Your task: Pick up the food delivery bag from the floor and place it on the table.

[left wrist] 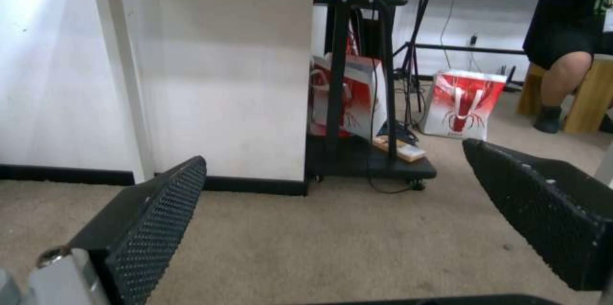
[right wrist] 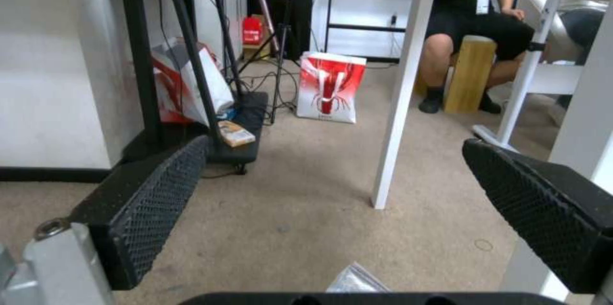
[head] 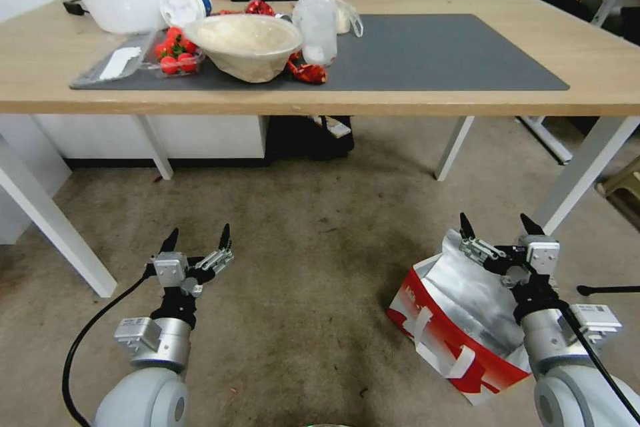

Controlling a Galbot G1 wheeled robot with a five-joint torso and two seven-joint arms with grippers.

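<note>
Underfoot, the carpeted floor [head: 313, 293] carries the food delivery bag [head: 460, 320], open-mouthed, near a table [head: 400, 97] leg. Above it hovers the right gripper [head: 499, 225], spread and empty; the left gripper [head: 198, 240], also spread, hangs over bare carpet.

I am viewing an evenly lit room; the table [head: 427, 97] is casting a soft shadow on the floor [head: 320, 267]. The foil lining of the food delivery bag [head: 460, 310] is glaring. The head view is bending straight edges near its borders, and both wrist views are looking soft.
</note>
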